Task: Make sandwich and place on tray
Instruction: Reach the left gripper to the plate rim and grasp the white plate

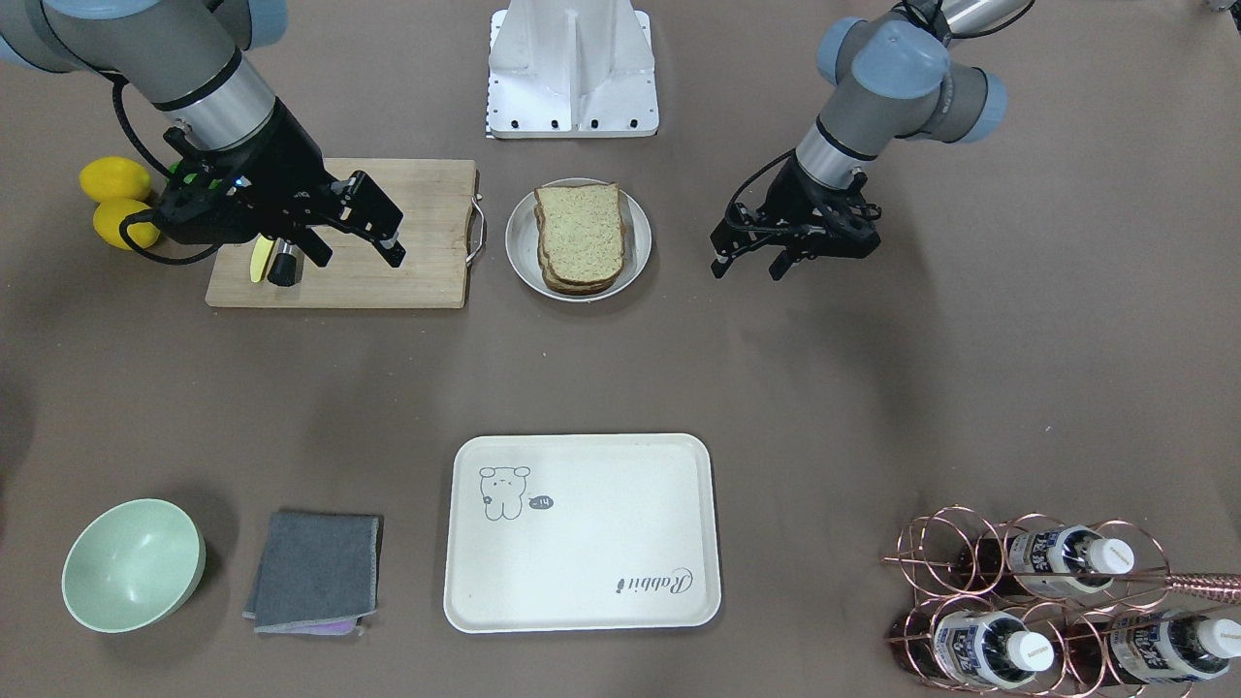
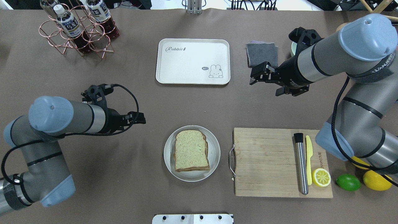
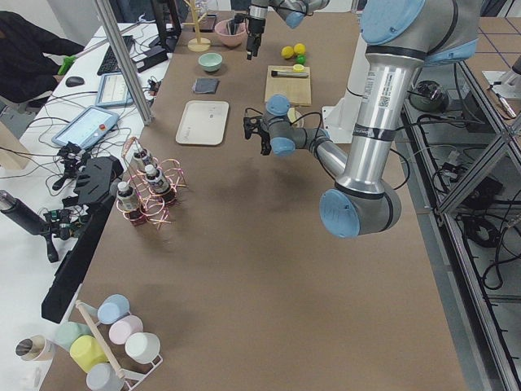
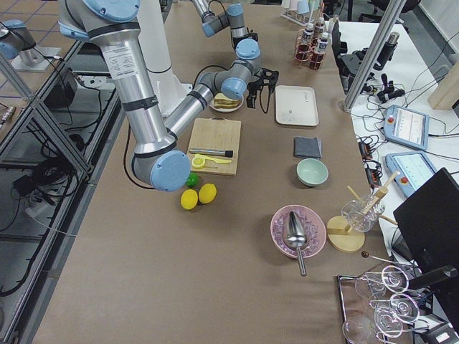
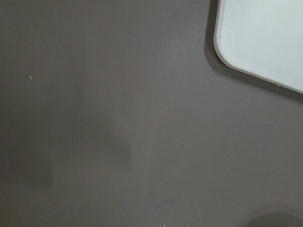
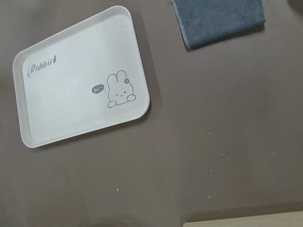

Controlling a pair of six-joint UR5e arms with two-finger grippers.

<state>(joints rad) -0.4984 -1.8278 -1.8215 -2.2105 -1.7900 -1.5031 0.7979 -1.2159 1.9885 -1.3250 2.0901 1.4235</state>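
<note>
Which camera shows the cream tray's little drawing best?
Right wrist view: the tray is large, whole, drawing sharp. Overhead and front views show it smaller; left wrist catches one corner; side views, tiny.

sandwich on plate, cutting board just right of plate, tray beyond plate, cloth right of tray

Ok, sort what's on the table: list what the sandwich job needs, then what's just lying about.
For the job:
sandwich, its plate, tray.

Lying about:
cutting board, yellow knife, steel rod, lemon half, lime, whole lemons, grey cloth, green bowl, bottled drinks.
</note>
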